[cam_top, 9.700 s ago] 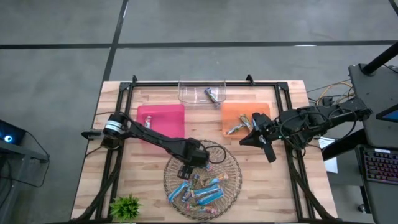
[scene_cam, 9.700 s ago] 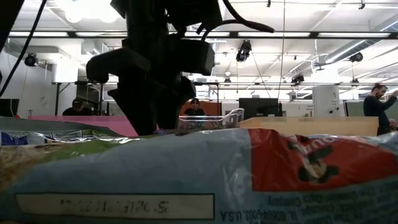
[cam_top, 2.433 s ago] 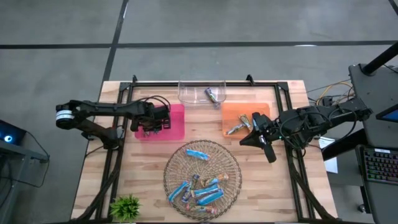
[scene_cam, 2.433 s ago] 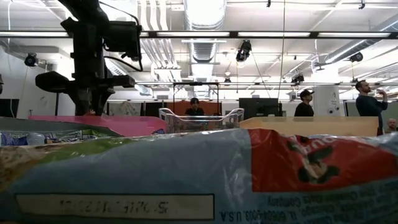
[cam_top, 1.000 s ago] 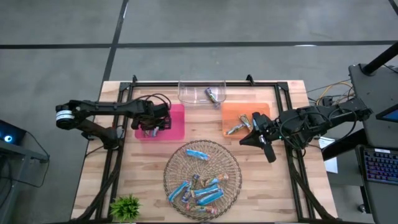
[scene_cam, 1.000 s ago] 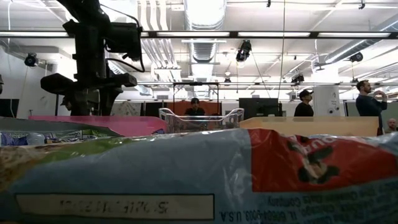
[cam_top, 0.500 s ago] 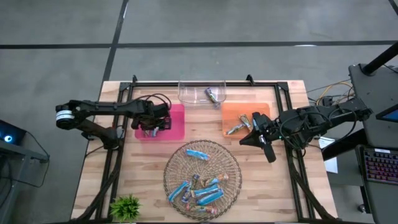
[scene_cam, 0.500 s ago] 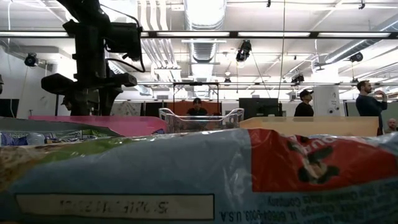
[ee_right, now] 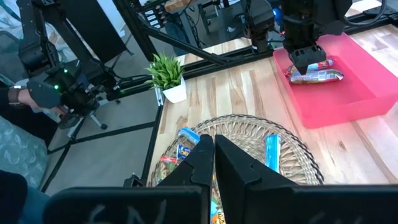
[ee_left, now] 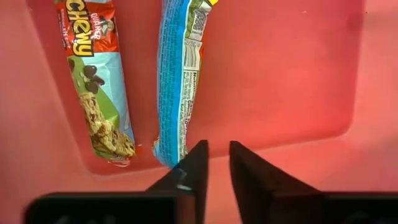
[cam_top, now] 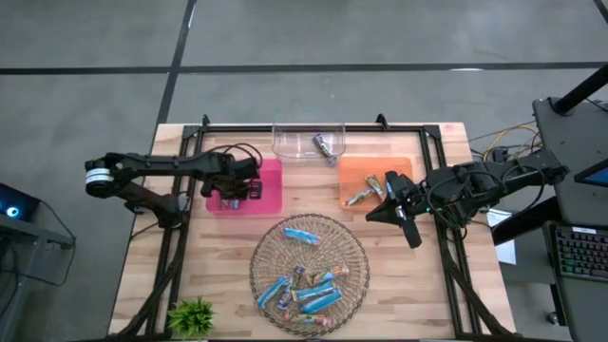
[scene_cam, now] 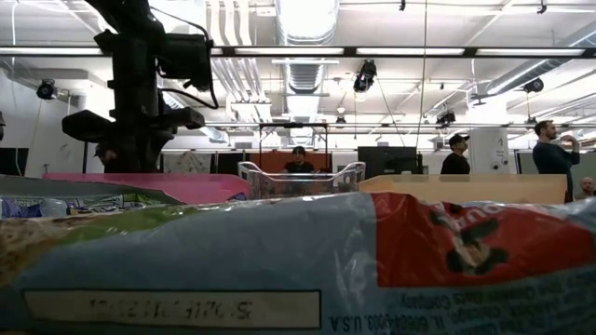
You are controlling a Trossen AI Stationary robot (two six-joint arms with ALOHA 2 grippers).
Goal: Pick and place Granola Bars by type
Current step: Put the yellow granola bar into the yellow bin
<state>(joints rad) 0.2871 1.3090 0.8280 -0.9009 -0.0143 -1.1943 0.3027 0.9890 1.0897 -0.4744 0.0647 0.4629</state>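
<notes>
Two granola bars lie flat side by side on the floor of the pink tray (cam_top: 271,185): one with a red and green wrapper (ee_left: 96,81), one blue (ee_left: 177,81). My left gripper (ee_left: 217,168) hangs over them (cam_top: 235,193), pointing down. Its fingers are drawn together to a narrow slit with nothing between them. My right gripper (cam_top: 372,216) waits shut at the table's right, beside the orange tray (cam_top: 399,171), and its fingertips (ee_right: 214,146) point toward the wicker basket (cam_top: 258,249). Several mostly blue bars (cam_top: 304,290) lie in that basket.
The orange tray holds a few bars (cam_top: 361,197). A clear tray (cam_top: 294,147) at the far edge holds one bar (cam_top: 326,144). A small green plant (cam_top: 193,313) stands at the near left corner. A bar wrapper (scene_cam: 298,270) fills the low view's foreground. People stand in the room behind.
My left gripper has moved from over the wicker basket to over the pink tray while its fingers have drawn together. The two bars in the tray have kept their places.
</notes>
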